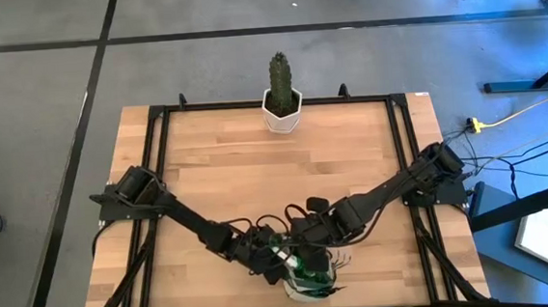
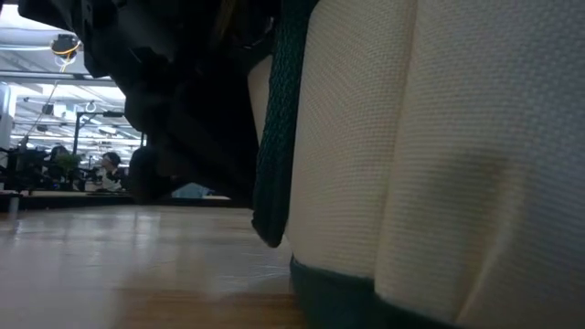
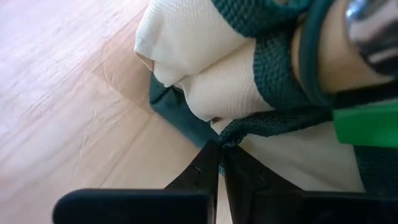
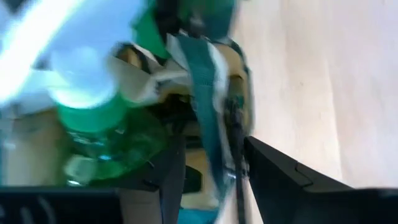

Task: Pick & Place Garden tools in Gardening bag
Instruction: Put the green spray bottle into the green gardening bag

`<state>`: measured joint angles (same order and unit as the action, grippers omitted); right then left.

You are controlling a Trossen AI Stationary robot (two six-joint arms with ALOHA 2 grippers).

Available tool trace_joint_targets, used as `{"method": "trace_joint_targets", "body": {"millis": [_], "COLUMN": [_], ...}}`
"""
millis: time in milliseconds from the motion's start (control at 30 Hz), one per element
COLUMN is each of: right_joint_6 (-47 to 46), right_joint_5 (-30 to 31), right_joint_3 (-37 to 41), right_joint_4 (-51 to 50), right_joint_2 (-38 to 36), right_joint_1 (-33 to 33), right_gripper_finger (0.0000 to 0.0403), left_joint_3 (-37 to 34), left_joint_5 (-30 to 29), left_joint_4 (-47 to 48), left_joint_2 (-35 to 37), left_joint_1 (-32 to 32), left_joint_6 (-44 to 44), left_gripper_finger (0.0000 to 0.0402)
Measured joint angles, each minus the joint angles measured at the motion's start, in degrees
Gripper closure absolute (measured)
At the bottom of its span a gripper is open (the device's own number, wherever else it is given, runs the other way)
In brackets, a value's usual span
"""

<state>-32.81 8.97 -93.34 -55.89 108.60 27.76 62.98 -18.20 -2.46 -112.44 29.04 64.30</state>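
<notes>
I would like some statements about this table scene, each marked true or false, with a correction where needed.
1. The cactus stands at the far edge of the table. True.
2. The bag lies in the middle of the table. False: it sits at the near edge, under both arms.
3. The left pincer is open wide. False: it is shut on the bag's green strap.
4. A green spray bottle shows at the bag. True.
5. The right pincer is beside the cactus. False: it is at the bag, a strap between its fingers.
</notes>
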Motion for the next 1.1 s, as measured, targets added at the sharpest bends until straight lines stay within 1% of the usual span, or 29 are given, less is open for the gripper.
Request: {"method": "trace_joint_targets", "body": {"millis": [167,333,633,733,867,1100], "right_joint_6": [0.62,0.66,1.34,1.9,3.29,3.61], "right_joint_5": [0.71,2.43,3.43,3.52,3.91,3.91], "right_joint_3": [0.0,0.0,0.0,0.0,0.0,0.0], "right_joint_4": [3.4,3.46,4.87,5.56,6.04,6.04], "right_joint_2": [0.0,0.0,0.0,0.0,0.0,0.0], "right_joint_1": [1.3,1.93,1.91,1.86,1.75,1.43], "right_gripper_finger": [0.0238,0.0238,0.0238,0.0238,0.0238,0.0238], "left_joint_3": [0.0,0.0,0.0,0.0,0.0,0.0], "left_joint_5": [-0.75,-1.35,-5.08,-6.0,-6.16,-5.76], "left_joint_4": [0.14,0.82,7.36,9.17,9.55,11.01], "left_joint_2": [0.0,0.5,3.52,3.98,4.2,4.2], "left_joint_1": [0.73,0.91,1.87,2.45,3.23,4.33], "left_joint_6": [0.89,0.85,0.61,0.95,1.66,4.59], "left_gripper_finger": [0.0382,0.0373,0.037,0.0364,0.0339,0.0269]}}
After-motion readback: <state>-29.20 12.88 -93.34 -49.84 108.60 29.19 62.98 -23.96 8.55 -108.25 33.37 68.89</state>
